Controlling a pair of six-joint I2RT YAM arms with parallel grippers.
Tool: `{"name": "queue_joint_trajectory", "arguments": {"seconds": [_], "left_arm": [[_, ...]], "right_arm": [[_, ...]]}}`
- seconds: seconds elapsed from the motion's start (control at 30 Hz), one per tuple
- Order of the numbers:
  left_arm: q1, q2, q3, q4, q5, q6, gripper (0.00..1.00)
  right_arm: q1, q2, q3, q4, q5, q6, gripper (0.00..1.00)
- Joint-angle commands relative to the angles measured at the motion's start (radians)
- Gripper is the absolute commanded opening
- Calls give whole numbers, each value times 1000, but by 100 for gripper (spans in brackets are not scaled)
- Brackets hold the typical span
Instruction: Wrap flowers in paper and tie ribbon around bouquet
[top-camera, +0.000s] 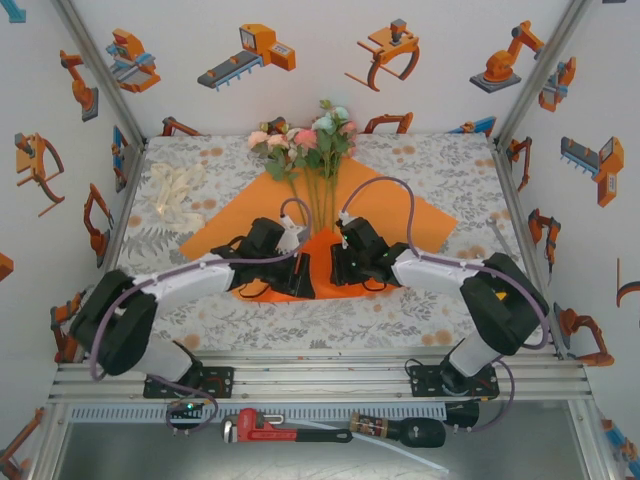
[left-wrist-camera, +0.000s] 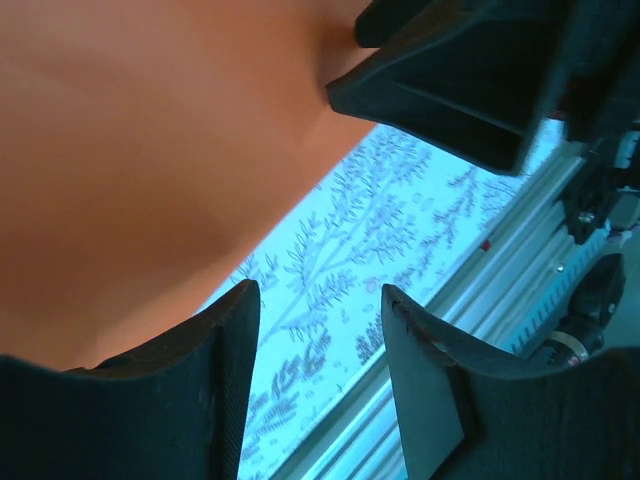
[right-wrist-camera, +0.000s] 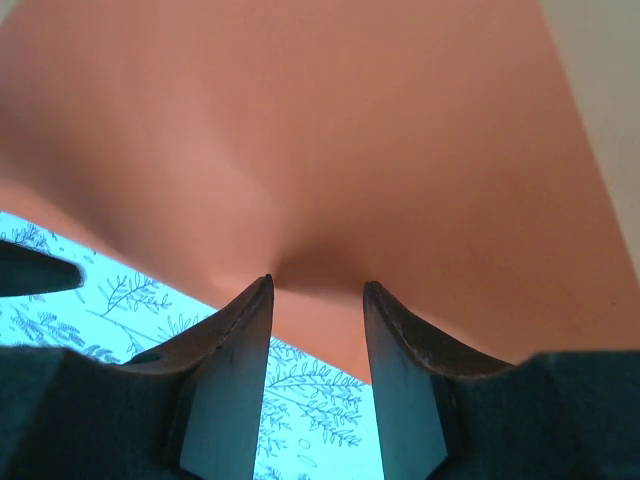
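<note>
The orange paper lies flat on the patterned cloth, with its near corner raised between the two arms. On it rest the flowers, heads at the far side and stems running toward me. My left gripper stands open at that near corner, with nothing between its fingers and the paper up to its left. My right gripper faces it, partly closed, its tips right against the lifted paper. The cream ribbon lies bunched at the back left.
The table's near edge is an aluminium rail, also in the left wrist view. Below it lie a red pipe wrench and a dark-handled tool. Printed walls close in the table on three sides.
</note>
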Motion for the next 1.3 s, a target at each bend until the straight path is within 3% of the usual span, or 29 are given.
{"name": "queue_joint_trajectory", "arguments": {"seconds": [0.0, 0.3, 0.43, 0.77, 1.1, 1.27], "left_arm": [[2, 68, 37, 98, 38, 12, 51], [5, 155, 50, 17, -183, -2, 44], [11, 166, 31, 61, -173, -29, 43], [28, 134, -14, 46, -220, -53, 39], [66, 112, -88, 76, -271, -89, 38], [78, 59, -130, 87, -272, -91, 38]], "right_arm": [[1, 1, 28, 25, 57, -16, 42], [45, -107, 2, -47, -22, -21, 43], [113, -92, -11, -71, 45, -75, 43], [113, 22, 4, -77, 170, -61, 44], [70, -51, -55, -222, 339, -48, 49], [7, -155, -112, -255, 256, -40, 54]]}}
